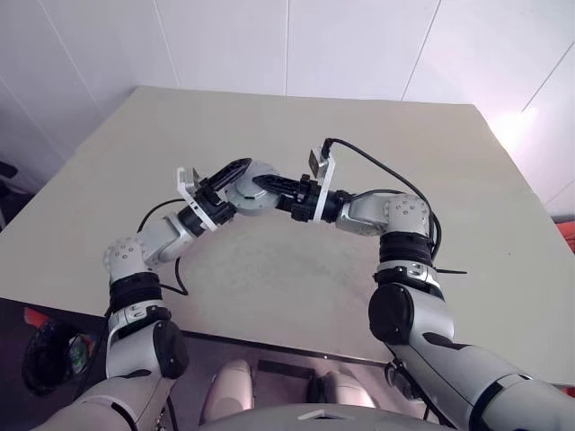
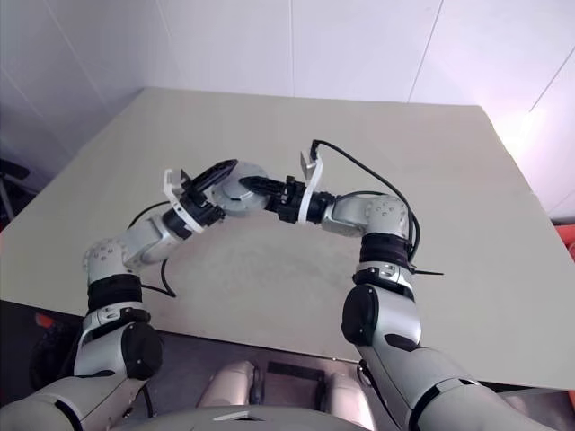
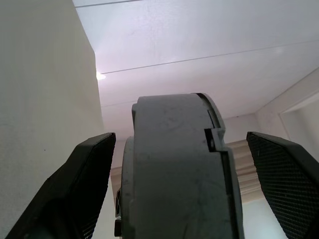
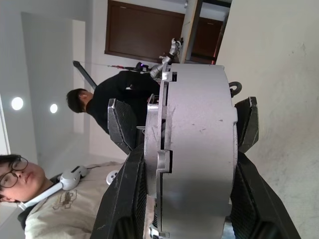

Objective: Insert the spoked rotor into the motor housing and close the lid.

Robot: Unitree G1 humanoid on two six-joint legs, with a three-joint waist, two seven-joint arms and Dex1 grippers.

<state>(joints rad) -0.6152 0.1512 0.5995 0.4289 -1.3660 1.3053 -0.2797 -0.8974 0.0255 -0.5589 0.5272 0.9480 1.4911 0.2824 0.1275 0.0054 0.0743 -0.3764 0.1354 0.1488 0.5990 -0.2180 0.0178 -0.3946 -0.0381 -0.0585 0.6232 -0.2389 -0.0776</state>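
Two claws meet over the middle of the table. Your right gripper is squeezed on the motor housing, holding it up in the air with the lid against it. Your left gripper, at about 9 o'clock from the housing, has its fingers spread wide on both sides, not touching.

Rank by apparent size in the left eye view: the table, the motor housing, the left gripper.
1. Table, by far the largest.
2. and 3. Motor housing and left gripper look about alike, and they overlap, so no ranking.
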